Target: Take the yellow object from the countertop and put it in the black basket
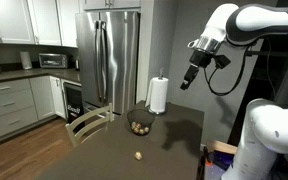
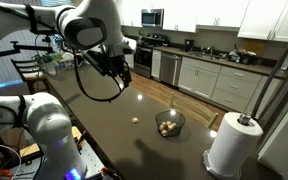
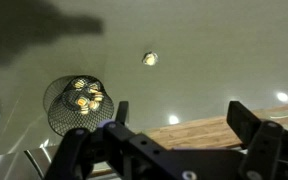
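Note:
The yellow object [image 1: 138, 155] is a tiny pale lump lying alone on the dark countertop [image 1: 169, 150]. It also shows in an exterior view [image 2: 135, 121] and in the wrist view [image 3: 150, 59]. The black basket [image 1: 140, 124] stands a short way from it and holds several yellowish items; it also shows in an exterior view [image 2: 169, 125] and in the wrist view [image 3: 76, 104]. My gripper [image 1: 187, 81] hangs high above the countertop, open and empty, and shows in an exterior view [image 2: 119, 70] and in the wrist view [image 3: 179, 115].
A tall white paper-towel roll [image 1: 158, 96] stands beside the basket, also seen in an exterior view [image 2: 233, 146]. A wooden chair [image 1: 87, 125] stands at the countertop's edge. A steel fridge [image 1: 109, 55] and kitchen cabinets [image 2: 209, 75] lie beyond.

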`<control>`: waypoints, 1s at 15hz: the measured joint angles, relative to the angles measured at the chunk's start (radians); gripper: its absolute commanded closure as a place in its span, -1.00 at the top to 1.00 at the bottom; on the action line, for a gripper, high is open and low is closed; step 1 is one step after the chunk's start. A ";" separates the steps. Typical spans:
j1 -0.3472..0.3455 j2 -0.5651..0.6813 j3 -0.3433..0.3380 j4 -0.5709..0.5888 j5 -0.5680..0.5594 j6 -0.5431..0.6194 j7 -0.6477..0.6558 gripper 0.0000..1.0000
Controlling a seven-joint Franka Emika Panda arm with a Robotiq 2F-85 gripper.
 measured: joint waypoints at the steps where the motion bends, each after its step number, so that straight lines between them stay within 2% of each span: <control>1: 0.000 0.000 0.000 0.000 0.000 0.000 0.000 1.00; 9: 0.000 0.001 0.003 0.000 0.000 0.000 0.000 1.00; 15: 0.008 0.067 0.043 0.005 0.000 0.001 0.001 1.00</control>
